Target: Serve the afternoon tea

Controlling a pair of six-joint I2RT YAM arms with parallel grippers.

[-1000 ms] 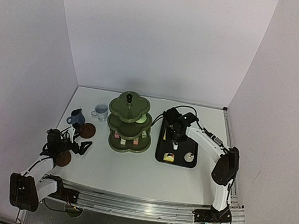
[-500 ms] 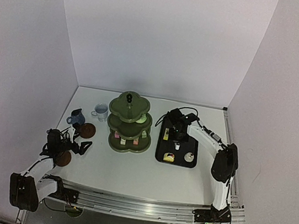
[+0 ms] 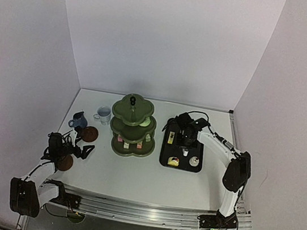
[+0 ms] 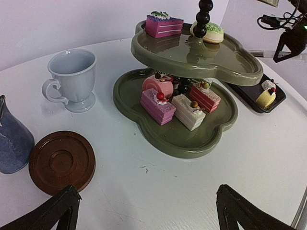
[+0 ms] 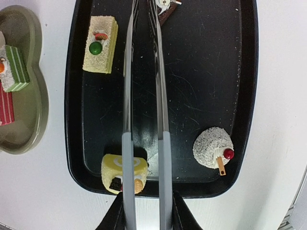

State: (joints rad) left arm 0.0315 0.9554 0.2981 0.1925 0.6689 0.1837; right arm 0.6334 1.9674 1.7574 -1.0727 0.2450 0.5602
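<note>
Right gripper [image 5: 146, 218] is clamped on the metal tongs [image 5: 160, 96], one finger outside each grey handle sleeve; the tong arms are squeezed narrow and nearly parallel. They hang over the black rectangular tray [image 5: 206, 72], which sits just beside the dark green three-tier scalloped stand [image 3: 133, 125] on its right-arm side. The tong tips run out of the wrist view at the tray's far end, next to a brown-and-white cake [image 5: 165, 5]; can't tell if they grip it.

On the tray:
- yellow-green rectangular cake with a green dot [image 5: 100, 45], along the edge nearest the stand
- yellow roll cake [image 5: 111, 170], near corner on the stand side, partly hidden behind a tong arm
- white domed cake with a red cherry [image 5: 211, 145], near corner away from the stand

Left gripper [image 4: 147, 191] is spread wide, front-left of the stand and facing it.

Stand's bottom tier holds a pink roll [image 4: 160, 86], pink slice [image 4: 157, 105], white slice [image 4: 188, 111] and red layered slice [image 4: 205, 96]; the tier above holds a purple layered cake [image 4: 164, 25] and a pale green round cake [image 4: 211, 31].

Pale footed mug [image 4: 72, 79] stands upright, left of the stand and toward the back; dark blue mug [image 4: 12, 143] is further left. Round brown saucer [image 4: 62, 160] lies just beside the blue mug, on its stand side. Second brown saucer [image 3: 65, 162] is front-left of the stand, near the left gripper.
</note>
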